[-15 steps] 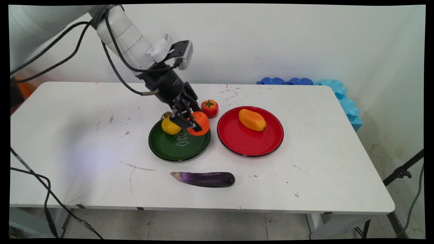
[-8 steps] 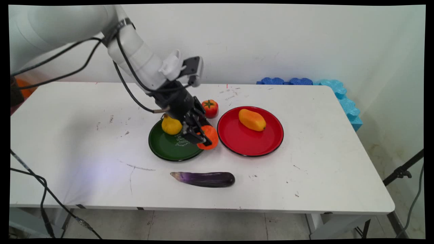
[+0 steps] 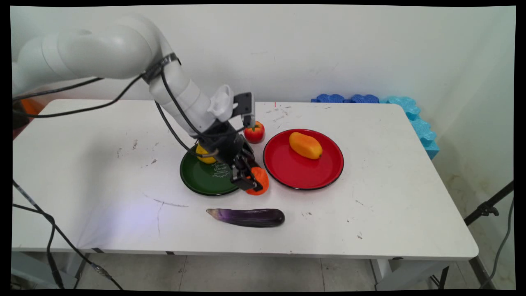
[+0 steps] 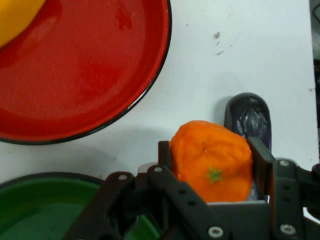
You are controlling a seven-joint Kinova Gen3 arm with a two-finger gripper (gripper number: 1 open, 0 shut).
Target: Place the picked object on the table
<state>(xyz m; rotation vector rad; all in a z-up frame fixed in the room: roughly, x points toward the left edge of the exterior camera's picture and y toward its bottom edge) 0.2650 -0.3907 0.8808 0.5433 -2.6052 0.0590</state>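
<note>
Gripper point(image 3: 249, 181) clamped on orange fruit point(image 4: 212, 167) | fruit held low over white table point(image 3: 102, 164), between green plate point(image 3: 201, 181) and red plate point(image 3: 304, 174), eggplant point(image 3: 246, 217) nearby | step: carrying | fingers must part to free it.

Orange point(image 3: 259, 181) in tool point(image 3: 250, 181), between two plates point(image 3: 205, 181) point(image 3: 304, 172), behind eggplant point(image 3: 246, 217).

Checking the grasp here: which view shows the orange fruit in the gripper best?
The hand view: the orange fruit fills the gap between both fingers, stem mark visible. In the main view the gripper covers its left half, between green plate and red plate.
</note>
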